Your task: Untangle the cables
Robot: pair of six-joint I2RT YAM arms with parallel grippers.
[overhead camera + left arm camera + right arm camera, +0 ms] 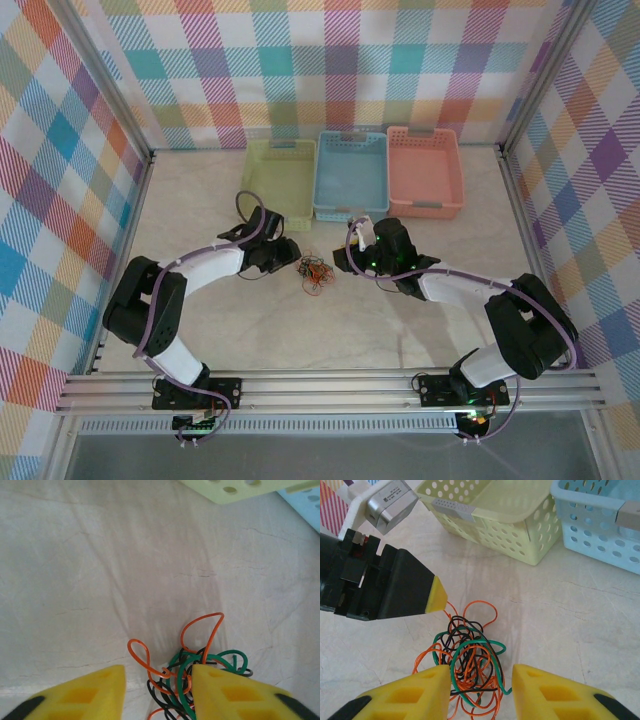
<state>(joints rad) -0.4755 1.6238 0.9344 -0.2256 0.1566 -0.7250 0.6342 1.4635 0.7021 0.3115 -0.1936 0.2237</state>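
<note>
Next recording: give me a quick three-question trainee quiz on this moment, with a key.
1. True or false: the cables lie inside a basket.
2. Which colour is the basket that stands between the other two? A yellow-green, B blue, C salmon.
3. Name the three colours of the cables.
Key: 1 false, they lie on the table; 2 B, the blue basket; 3 orange, green, black.

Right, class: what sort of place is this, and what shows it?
Likely a robot test cell: checked walls all round, two arms bolted to a rail, three baskets behind tangled cables.
</note>
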